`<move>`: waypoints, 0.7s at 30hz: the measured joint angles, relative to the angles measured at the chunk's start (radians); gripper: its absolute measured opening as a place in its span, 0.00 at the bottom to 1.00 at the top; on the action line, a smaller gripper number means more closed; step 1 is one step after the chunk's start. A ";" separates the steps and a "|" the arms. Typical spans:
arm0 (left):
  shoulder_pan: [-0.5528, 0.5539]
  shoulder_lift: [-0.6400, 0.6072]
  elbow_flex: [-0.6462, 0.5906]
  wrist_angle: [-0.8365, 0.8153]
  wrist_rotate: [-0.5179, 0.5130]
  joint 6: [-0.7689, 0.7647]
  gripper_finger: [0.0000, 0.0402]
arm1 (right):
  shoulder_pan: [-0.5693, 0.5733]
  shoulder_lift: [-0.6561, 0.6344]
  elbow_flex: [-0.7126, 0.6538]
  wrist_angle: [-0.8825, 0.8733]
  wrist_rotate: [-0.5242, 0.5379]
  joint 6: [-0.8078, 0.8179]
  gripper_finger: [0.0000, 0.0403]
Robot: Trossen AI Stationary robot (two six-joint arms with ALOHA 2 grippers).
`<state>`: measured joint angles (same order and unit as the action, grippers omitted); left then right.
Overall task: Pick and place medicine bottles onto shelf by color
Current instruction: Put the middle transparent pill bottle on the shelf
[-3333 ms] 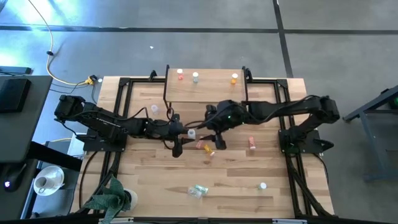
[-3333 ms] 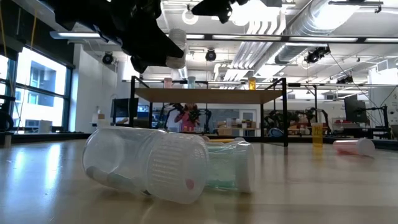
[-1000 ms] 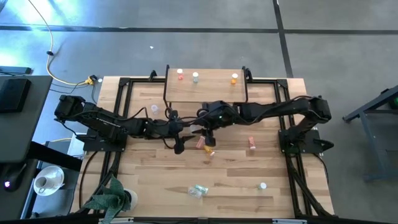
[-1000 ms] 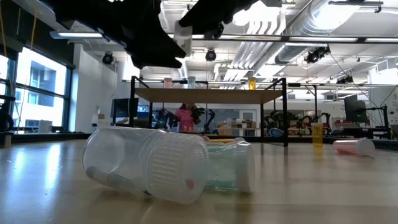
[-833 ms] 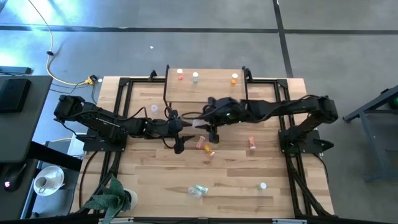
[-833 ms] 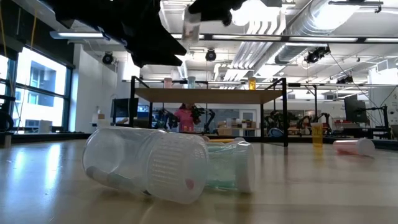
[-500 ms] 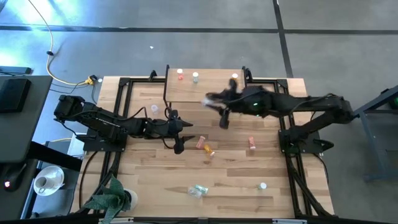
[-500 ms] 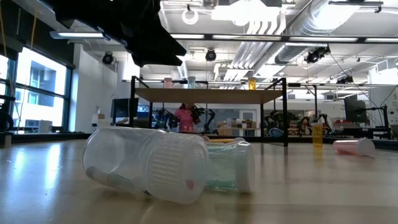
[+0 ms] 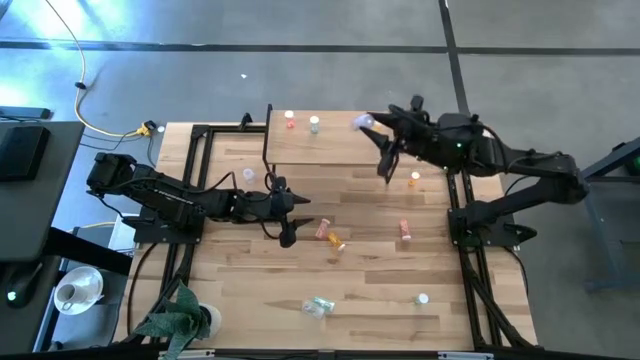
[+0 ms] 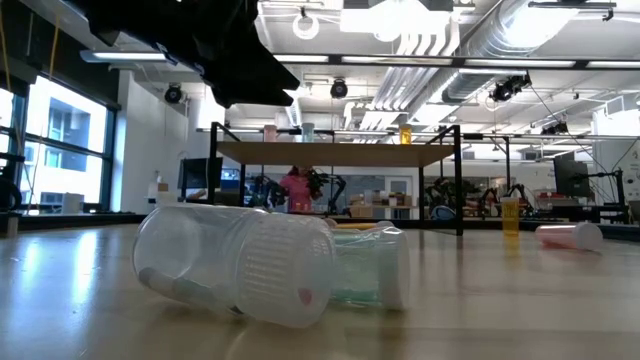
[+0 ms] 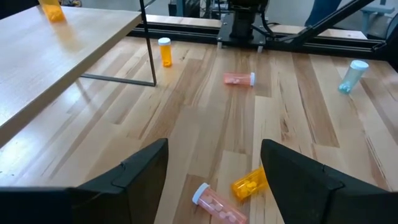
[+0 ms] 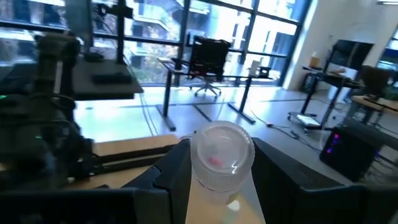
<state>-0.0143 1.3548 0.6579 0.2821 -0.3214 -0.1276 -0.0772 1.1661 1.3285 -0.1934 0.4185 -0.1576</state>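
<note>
My right gripper (image 9: 372, 127) is raised above the right end of the shelf (image 9: 330, 145), pointing level and shut on a clear medicine bottle (image 12: 222, 154) with a pink pill inside. My left gripper (image 11: 214, 186) hangs open over the table's middle, above a pink bottle (image 11: 214, 203) and an orange bottle (image 11: 250, 182) that lie on their sides. A red bottle (image 9: 290, 120) and a pale bottle (image 9: 314, 123) stand on the shelf. The right gripper is out of the low view. My right gripper pinches the clear bottle's round sides (image 12: 198, 163) between its two fingers (image 12: 174, 171). The fingers reach level from the table's right side. The bottle is lifted clear, high over the shelf, with one round end turned toward the wrist camera.
An orange bottle (image 9: 414, 181) stands right of the shelf and a pink one (image 9: 405, 230) lies nearer. Clear and green bottles (image 9: 318, 306) lie near the front edge, filling the low view (image 10: 240, 262). A white-capped bottle (image 9: 423, 298) stands front right. A plant (image 9: 180, 318) sits front left.
My right gripper has risen from beside the left gripper at the table's middle and swung toward the far right, tipping from pointing down to level. The clear bottle went with it, lifted high over the shelf's right end.
</note>
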 joint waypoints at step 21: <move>0.000 0.000 0.000 -0.002 0.023 0.000 0.61 | -0.270 0.269 -0.003 -0.074 -0.107 0.171 0.33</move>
<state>-0.0147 1.3548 0.6579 0.2806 -0.2989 -0.1276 -0.3471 1.4349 1.3258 -0.2671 0.3115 0.0130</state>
